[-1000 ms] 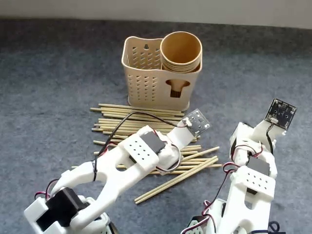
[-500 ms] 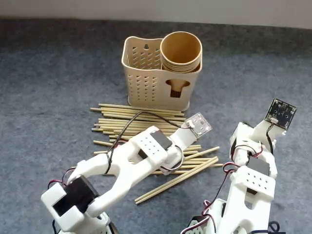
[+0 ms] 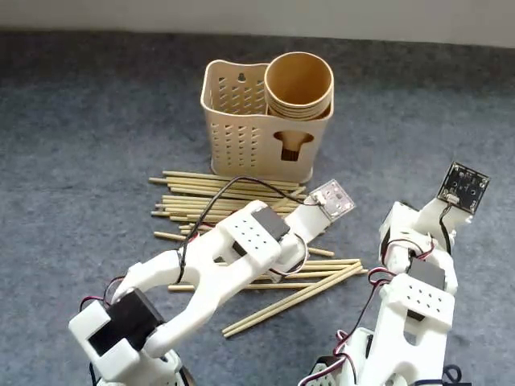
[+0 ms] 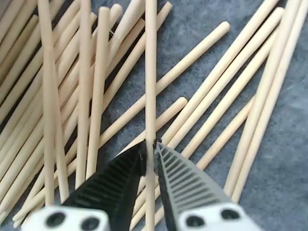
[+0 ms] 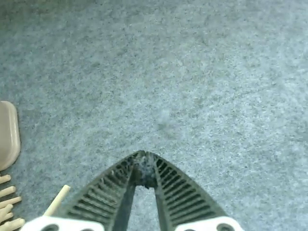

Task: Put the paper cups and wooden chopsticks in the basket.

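A loose pile of wooden chopsticks [image 3: 211, 203] lies on the grey carpet in front of the beige perforated basket [image 3: 241, 133]. Stacked paper cups [image 3: 298, 80] stand in the basket's right compartment. My left arm [image 3: 253, 241] reaches over the pile. In the left wrist view my left gripper [image 4: 150, 146] is shut on a single chopstick [image 4: 150, 72], which runs straight out from between the fingertips above the others. My right gripper [image 5: 143, 156] is shut on nothing, low over bare carpet to the right of the pile.
The right arm [image 3: 418, 265] stands at the front right. A basket corner [image 5: 8, 134] and a few chopstick ends [image 5: 9, 204] show at the edge of the right wrist view. Bare carpet lies to the left and right of the basket.
My left arm has shifted a little right and toward the basket, and its elbow has come up. Some chopsticks at the pile's right end have shifted. The right arm has kept still.
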